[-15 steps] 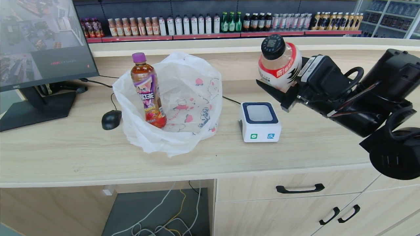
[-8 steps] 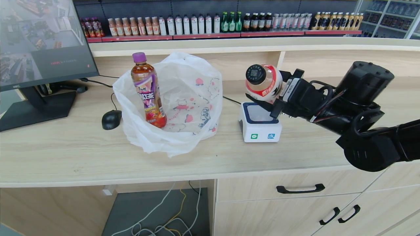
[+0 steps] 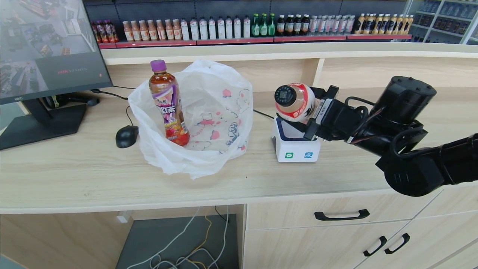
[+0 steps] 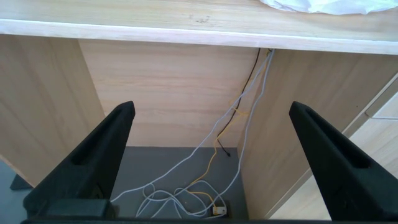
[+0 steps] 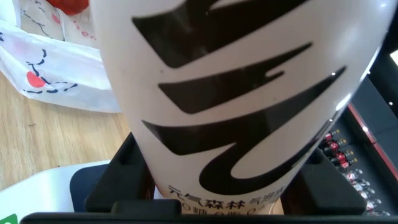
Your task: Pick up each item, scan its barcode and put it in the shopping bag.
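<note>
From the head view, the right gripper holds a white bottle just over the scanner. Its fingers pinch the bottle's body from above and below. The bottle is tipped well over, with its black cap facing the camera and a red band behind the cap. Whether it touches the scanner's top I cannot tell. The scanner stands on the wooden counter, just beside the shopping bag, which is open and holds a tea bottle standing upright with a purple cap. A mouse lies on the bag's other side, near a monitor.

The right wrist view adds the side of the white bottle that the head view hides — bold black stripes on white, with small print near the base. Dark fingers close in on either side of it. Past the bottle are a corner of the scanner, bare counter and a fold of the shopping bag.

The left wrist view places the left gripper above counter height, out in front of the counter's edge. Its fingers are spread wide with nothing between them, and loose cables trail down to the grey floor beyond.
</note>
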